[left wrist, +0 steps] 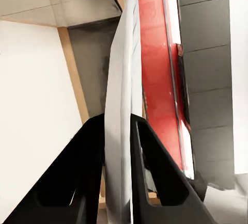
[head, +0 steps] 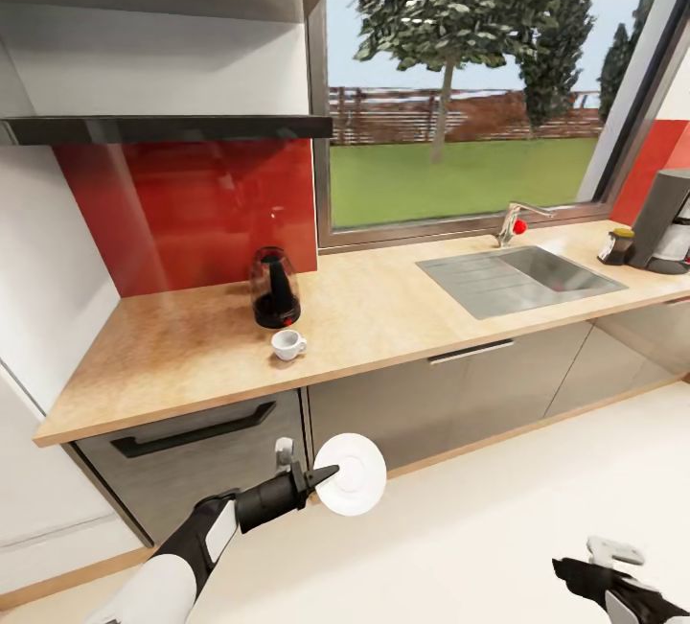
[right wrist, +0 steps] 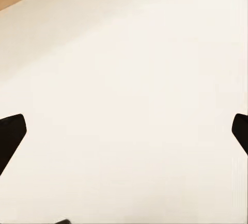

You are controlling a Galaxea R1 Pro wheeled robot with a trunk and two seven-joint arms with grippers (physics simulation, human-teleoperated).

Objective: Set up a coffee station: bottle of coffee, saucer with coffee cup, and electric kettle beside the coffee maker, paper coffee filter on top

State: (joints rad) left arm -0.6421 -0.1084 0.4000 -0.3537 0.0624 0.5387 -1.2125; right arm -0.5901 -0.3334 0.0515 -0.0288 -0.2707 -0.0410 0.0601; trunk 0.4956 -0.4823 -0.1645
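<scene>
Saucer (head: 353, 473): white, round, held on edge by the left pincer (head: 321, 477), off the surface, in front of and below the counter edge, over the pale floor (head: 498, 528). Left wrist view confirms: saucer (left wrist: 122, 105) seen edge-on, rim clamped between the two black fingers (left wrist: 85, 177), which are closed tight on it with no visible gap either side.

Coffee cup (head: 287, 344): white, upright, handle to the side, on the surface (head: 374, 303) near its front edge. Just behind it, close but not clearly touching: electric kettle (head: 275, 288), dark glass, black base, upright, near the red backsplash (head: 192, 212).

Coffee maker (head: 666, 221): far right end of surface, beyond the inset steel sink (head: 522, 279), partly cut by the frame edge. Bottle of coffee (head: 618, 246): just beside it on the sink side, upright; dark w/ yellowish cap; too small for label detail. Cup and kettle are well apart from this pair, sink between.

Faucet (head: 517, 221) w/ red knob at back of sink, under the window (head: 460, 78). Grey cabinets (head: 431, 394) below surface; black drawer handle (head: 192, 432) just above left arm. Shelves (head: 163, 130) upper left.

Right pincer (head: 599, 566): low, at lower right in head view, over the floor, well apart from the counter. Right wrist view: fingertips (right wrist: 11, 133) at opposite margins, spread wide, nothing between them but floor.
</scene>
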